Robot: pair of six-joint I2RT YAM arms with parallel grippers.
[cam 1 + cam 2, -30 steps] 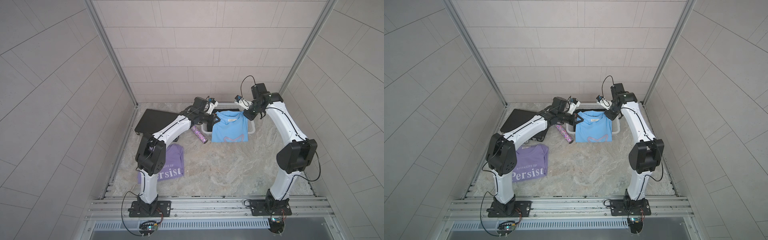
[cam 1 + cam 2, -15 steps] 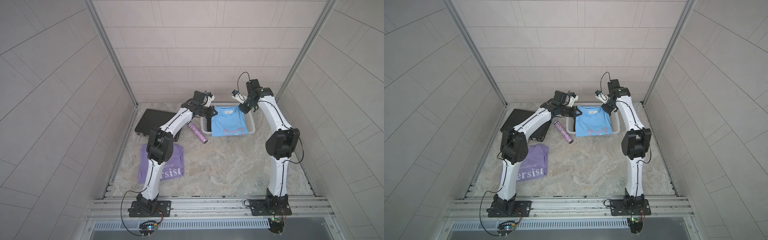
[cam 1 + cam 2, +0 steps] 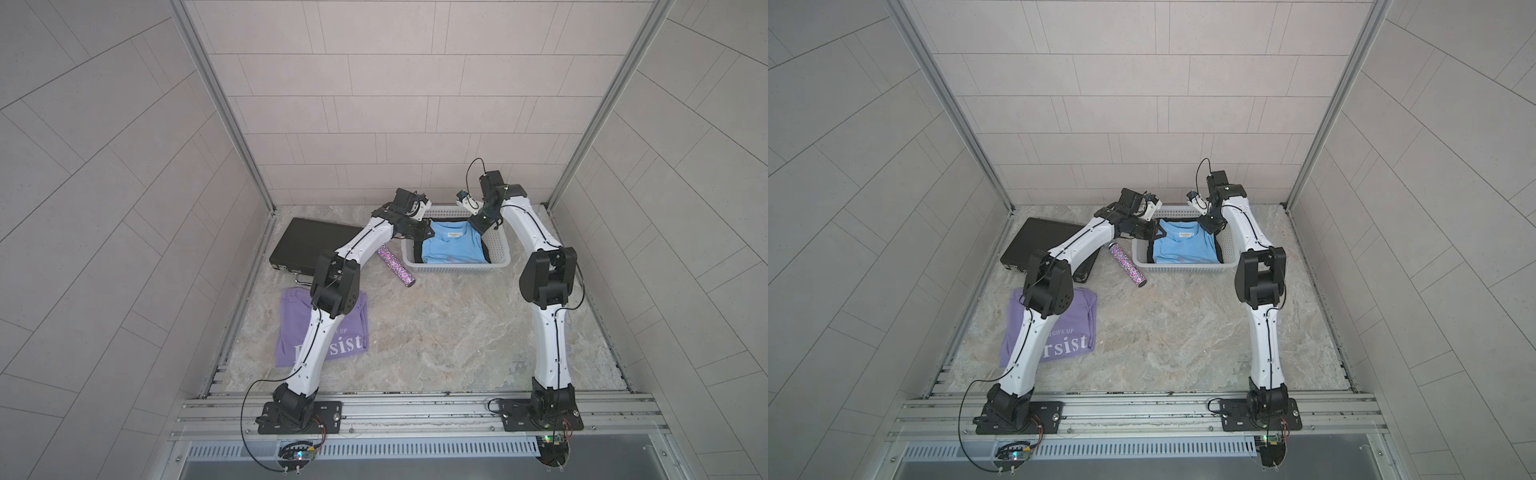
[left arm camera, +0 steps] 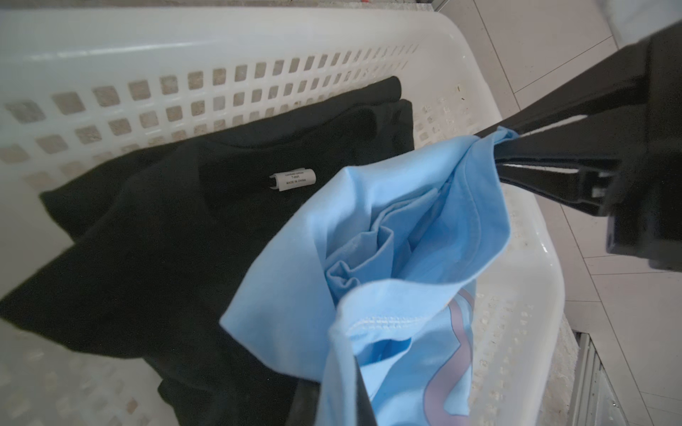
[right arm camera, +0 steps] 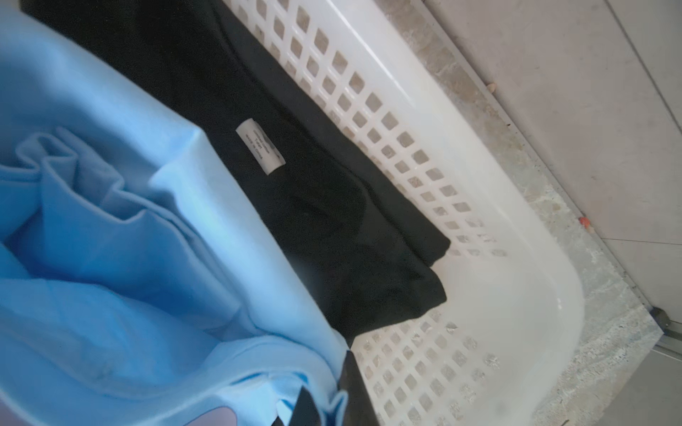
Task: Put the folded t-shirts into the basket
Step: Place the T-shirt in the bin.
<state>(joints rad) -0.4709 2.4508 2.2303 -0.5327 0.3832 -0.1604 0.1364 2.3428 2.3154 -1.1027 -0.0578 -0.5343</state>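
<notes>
Shifted farther and lower, light blue shirt [image 3: 453, 251] now inside basket [image 3: 457, 271] over black shirt [image 4: 147, 239]. Pinched shut on far corners: left gripper [image 3: 423, 235], right gripper [image 3: 477, 224]. Risks snagging, unfolding on release. Leaves lilac shirt [image 3: 291, 328] near left.

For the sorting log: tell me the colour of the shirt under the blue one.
That shirt is plain black; the left wrist view shows it best.

Noting light blue shirt [image 3: 453, 247] sagging, bunched, over black shirt [image 4: 166, 228] inside white mesh basket [image 3: 457, 269]; seeing lilac "Persist" shirt [image 3: 291, 328] lying flat outside, well apart.
</notes>
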